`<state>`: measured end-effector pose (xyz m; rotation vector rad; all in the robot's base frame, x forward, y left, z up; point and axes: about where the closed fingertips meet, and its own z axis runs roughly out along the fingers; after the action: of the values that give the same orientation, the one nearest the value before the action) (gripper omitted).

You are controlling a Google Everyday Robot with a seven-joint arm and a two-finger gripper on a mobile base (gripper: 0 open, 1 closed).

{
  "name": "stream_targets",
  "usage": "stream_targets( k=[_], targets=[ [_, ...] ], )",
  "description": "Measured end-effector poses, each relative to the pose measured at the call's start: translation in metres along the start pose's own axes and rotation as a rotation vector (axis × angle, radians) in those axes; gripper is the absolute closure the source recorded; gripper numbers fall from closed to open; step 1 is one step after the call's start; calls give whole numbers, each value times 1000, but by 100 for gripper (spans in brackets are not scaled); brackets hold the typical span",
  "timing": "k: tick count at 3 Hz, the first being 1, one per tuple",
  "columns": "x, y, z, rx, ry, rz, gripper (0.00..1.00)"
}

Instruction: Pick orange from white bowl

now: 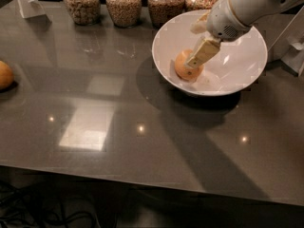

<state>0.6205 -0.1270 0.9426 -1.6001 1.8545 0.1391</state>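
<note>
Single camera view of the grey table (142, 141). The white bowl (240, 77) stood at the far right of the tabletop, and the orange (182, 71) lay inside it, on the left part of the bowl's floor and against the sloping left wall. The arm (247, 6) entered from the upper right and reached down over the far rim. The gripper (195, 61) hung inside the bowl, with its pale tip overlapping the upper right face of the orange in this view. Actual contact could not be confirmed. The gripper was partly open, neither clenched nor already grasping the fruit.

The governing relation was that the orange lay just left of and slightly below the gripper tip, practically at it. The gripper's long axis slanted from upper right down to lower left, pointing at the fruit. The fruit was round and so offered no preferred grasp axis. Any closing move would probably call for only a slight further descent to the left, with the nearby bowl wall limiting clearance on that side.

A second, darker orange fruit (4, 75) sat at the left edge of the table, well apart from the bowl. Four grain-filled glass jars (81, 4) lined the far edge, and a white stand (26, 1) stood at the far left corner.
</note>
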Motion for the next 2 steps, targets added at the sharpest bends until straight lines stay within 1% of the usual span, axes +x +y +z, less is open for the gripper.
stream_targets(
  k=[1,2],
  targets=[
    [0,0,31,-30,15,-10,29],
    [8,4,57,-67,44,-8,27]
  ],
)
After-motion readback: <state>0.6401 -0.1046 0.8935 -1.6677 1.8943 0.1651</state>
